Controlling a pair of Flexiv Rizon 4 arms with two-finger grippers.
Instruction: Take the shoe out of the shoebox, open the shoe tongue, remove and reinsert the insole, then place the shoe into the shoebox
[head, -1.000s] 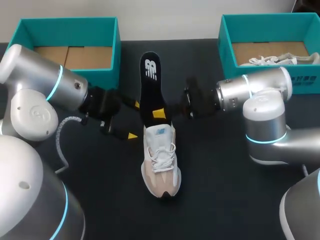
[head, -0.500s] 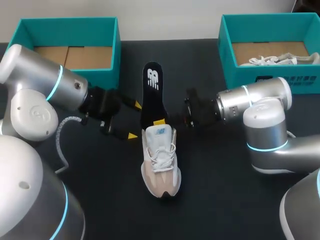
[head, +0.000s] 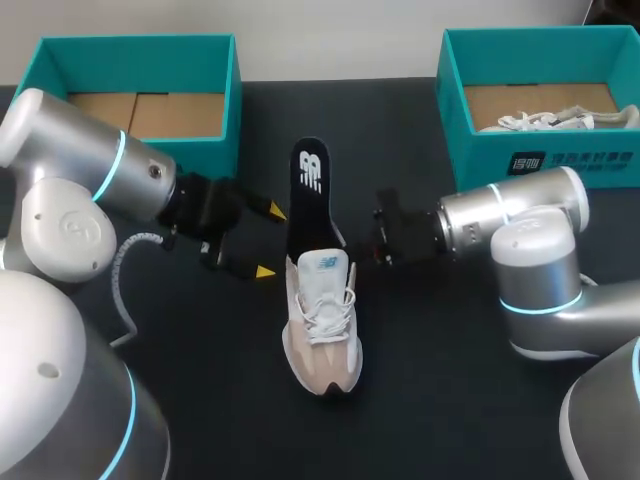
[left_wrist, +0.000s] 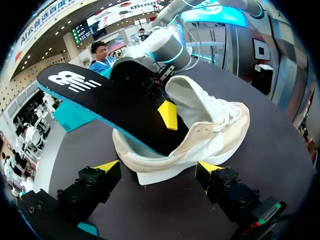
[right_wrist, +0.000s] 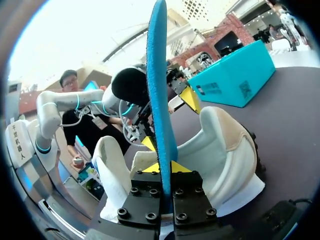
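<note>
Two teal boxes stand at the far corners of the counter (head: 450, 400): the left box (head: 135, 50), and the right box (head: 480, 145) with a second shoe (head: 550, 120) lying in it. Between them, nearer the robot, the shoe (head: 322, 330) stands on its sole, toe toward the robot. The black insole (head: 310, 195) has its lower end inside the shoe and rises tilted out over the heel. The right jaws are clamped on the insole's edge, just above the shoe's opening. The left jaws are apart, just beside the heel, holding nothing.
</note>
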